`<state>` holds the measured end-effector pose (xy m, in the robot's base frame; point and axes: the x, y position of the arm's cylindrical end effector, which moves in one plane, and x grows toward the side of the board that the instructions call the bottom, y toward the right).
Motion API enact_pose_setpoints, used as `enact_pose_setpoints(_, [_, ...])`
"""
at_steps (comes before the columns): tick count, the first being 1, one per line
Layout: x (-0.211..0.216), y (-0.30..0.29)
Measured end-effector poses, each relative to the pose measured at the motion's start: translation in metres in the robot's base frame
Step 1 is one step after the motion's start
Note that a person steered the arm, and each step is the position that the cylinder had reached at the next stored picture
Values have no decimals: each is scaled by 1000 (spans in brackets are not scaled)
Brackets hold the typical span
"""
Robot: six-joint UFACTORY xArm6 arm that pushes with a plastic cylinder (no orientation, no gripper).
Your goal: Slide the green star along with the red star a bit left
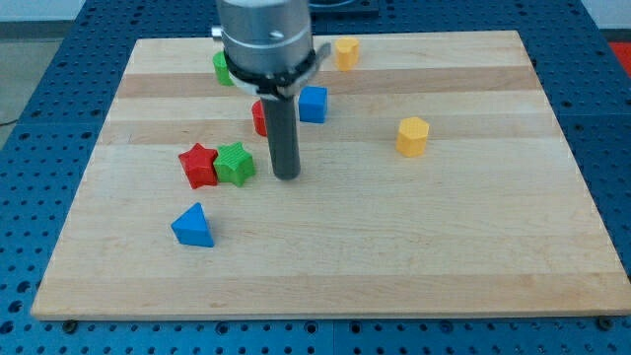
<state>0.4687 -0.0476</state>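
The green star (235, 163) sits on the wooden board (414, 247) left of centre. The red star (199, 165) touches it on its left side. My tip (286, 177) rests on the board a short gap to the right of the green star, not touching it. The rod rises from the tip into the arm's grey housing at the view's top.
A blue triangle (193, 226) lies below the stars. A red block (259, 117) is partly hidden behind the rod, with a blue cube (313, 104) to its right. A green block (224, 67) and a yellow block (346, 52) sit near the top edge. A yellow hexagon (413, 136) sits right.
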Motion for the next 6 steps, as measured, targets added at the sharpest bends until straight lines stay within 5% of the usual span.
enact_pose_setpoints(4, [-18,-62])
enact_pose_setpoints(5, [-17,-60])
enact_pose_setpoints(6, [-28,4])
